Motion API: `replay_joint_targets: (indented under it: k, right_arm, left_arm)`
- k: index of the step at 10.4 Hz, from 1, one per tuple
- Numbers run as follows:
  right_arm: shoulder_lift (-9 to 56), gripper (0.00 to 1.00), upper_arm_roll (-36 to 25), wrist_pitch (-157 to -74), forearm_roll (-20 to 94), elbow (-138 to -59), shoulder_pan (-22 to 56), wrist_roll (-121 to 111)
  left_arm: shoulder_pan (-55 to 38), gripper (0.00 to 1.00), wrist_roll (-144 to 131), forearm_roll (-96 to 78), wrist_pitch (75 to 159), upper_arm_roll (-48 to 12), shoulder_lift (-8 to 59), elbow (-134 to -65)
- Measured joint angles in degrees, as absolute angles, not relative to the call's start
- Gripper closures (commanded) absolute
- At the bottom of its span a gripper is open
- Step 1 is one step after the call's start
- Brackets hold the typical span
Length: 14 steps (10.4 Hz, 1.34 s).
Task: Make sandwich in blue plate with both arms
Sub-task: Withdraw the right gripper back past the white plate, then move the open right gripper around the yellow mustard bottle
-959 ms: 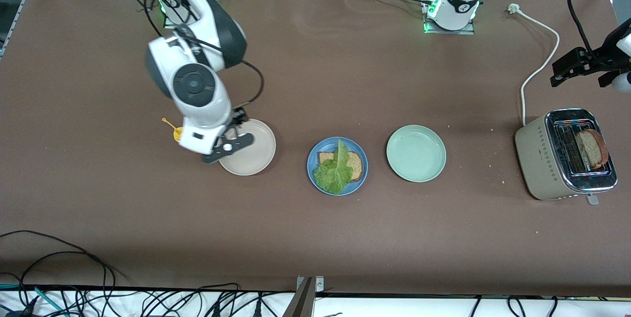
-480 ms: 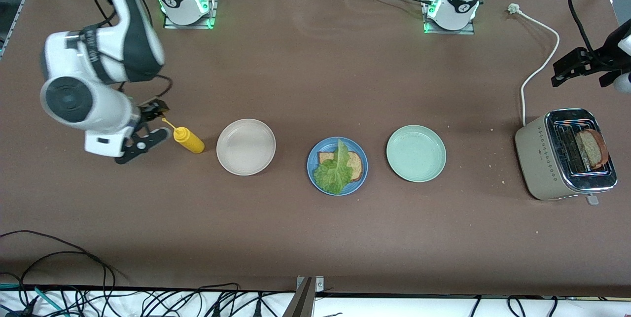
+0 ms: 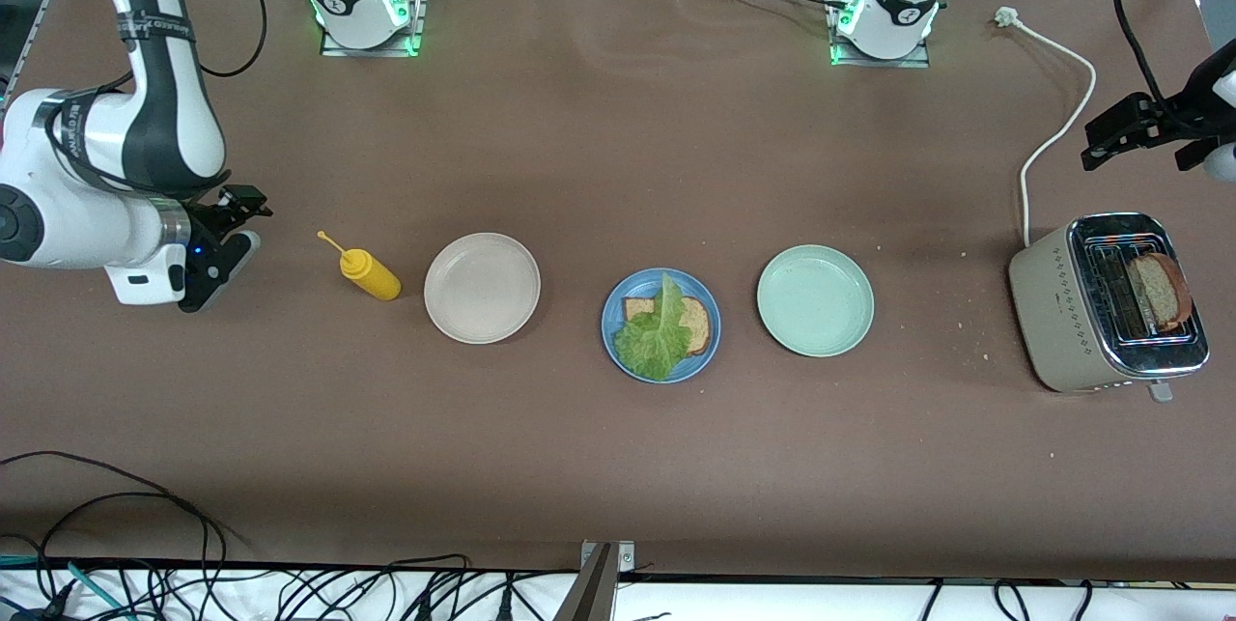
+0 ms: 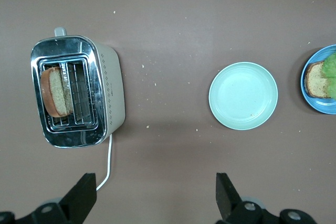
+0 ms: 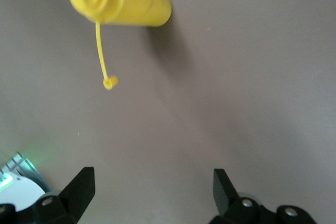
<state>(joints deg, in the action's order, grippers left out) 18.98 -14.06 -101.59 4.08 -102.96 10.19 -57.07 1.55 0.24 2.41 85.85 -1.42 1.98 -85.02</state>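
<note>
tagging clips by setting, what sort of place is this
Most likely a robotics lab set up as a mock kitchen: two bench-mounted arms, the right gripper and left gripper both open, a brown table edged with loose cables, plus a toaster and blue plate.

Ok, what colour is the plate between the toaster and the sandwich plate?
Pale green plate, clearest in the left wrist view.

Even, bright overhead light covers the brown worktop (image 3: pixel 618 167), with soft, faint shadows beside the plates. The toaster (image 3: pixel 1110 302) has glare on its chrome top. In the right wrist view, the yellow bottle (image 5: pixel 123 1) is blurred at the upper left.
</note>
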Motion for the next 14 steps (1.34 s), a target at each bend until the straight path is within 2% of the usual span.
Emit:
replay_joint_targets:
  k: [4, 7, 9, 14]
  right_arm:
    - [22.34, 0.0, -14.26, -107.42, 14.07, -109.03, 1.7, -79.66]
    - [30.43, 0.0, -14.13, -109.34, 30.6, -109.27, 0.87, -98.38]
    - [33.66, 0.0, -13.89, -109.62, 35.68, -109.18, 0.89, -105.06]
    - [34.05, 0.0, -11.52, -108.61, 47.09, -108.85, 1.01, -119.11]
  left_arm:
    - [1.56, 0.0, 0.24, 2.41, 85.82, -1.39, 1.98, -85.01]
    - [1.59, 0.0, 0.24, 2.41, 85.73, -1.31, 2.01, -85.01]
    - [1.59, 0.0, 0.24, 2.41, 85.67, -1.26, 2.01, -85.02]
    - [1.64, 0.0, 0.24, 2.41, 85.64, -1.08, 2.02, -85.02]
